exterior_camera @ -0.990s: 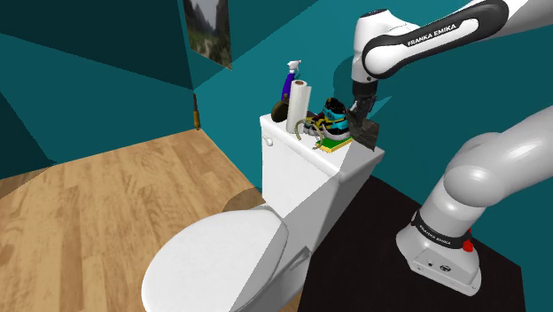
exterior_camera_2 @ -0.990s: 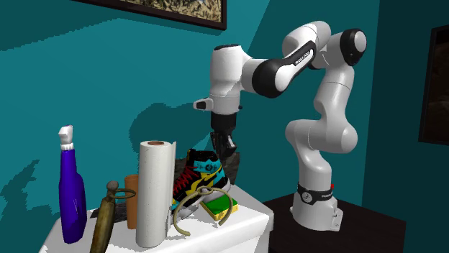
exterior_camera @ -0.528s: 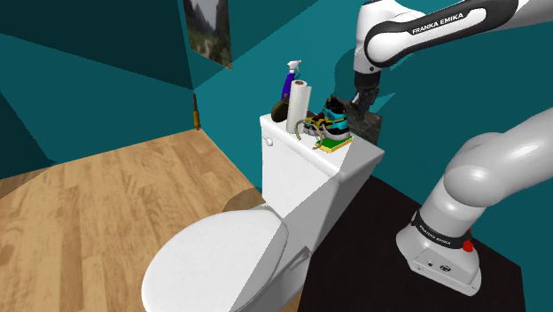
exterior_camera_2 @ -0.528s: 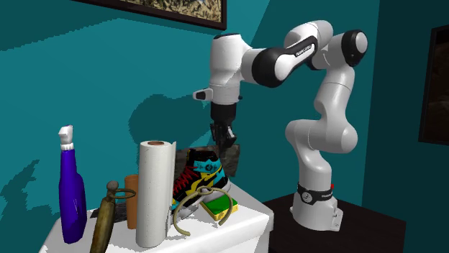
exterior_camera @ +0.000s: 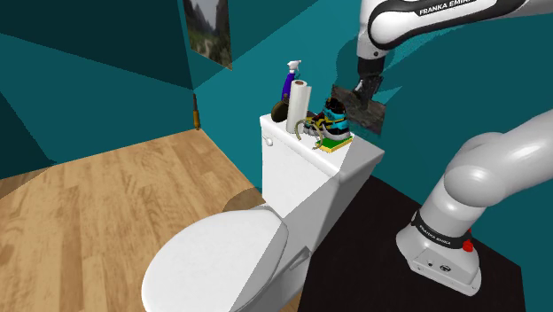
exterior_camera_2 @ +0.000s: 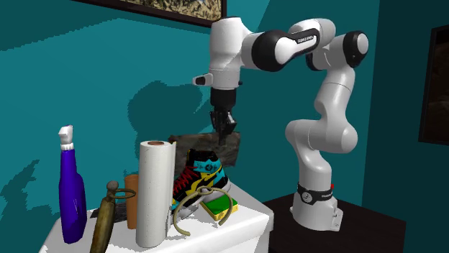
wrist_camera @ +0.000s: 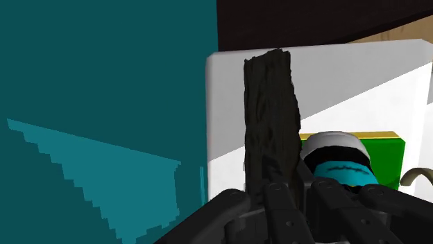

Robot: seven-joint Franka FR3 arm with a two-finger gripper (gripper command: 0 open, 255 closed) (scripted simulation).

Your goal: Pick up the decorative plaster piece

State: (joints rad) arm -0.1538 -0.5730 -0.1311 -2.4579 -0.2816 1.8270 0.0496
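On a white toilet tank, well below and left of the tool in the second exterior view, stand a purple spray bottle, then a paper roll, then a bright shoe beside a green sponge. Above the shoe the black tool hangs from the white arm, clamped on the plaster piece, a dark rough slab held clear of the tank and jutting left of the fingers

plaster piece: dark, rough, matt | toilet tank: smooth white | floor: wood planks
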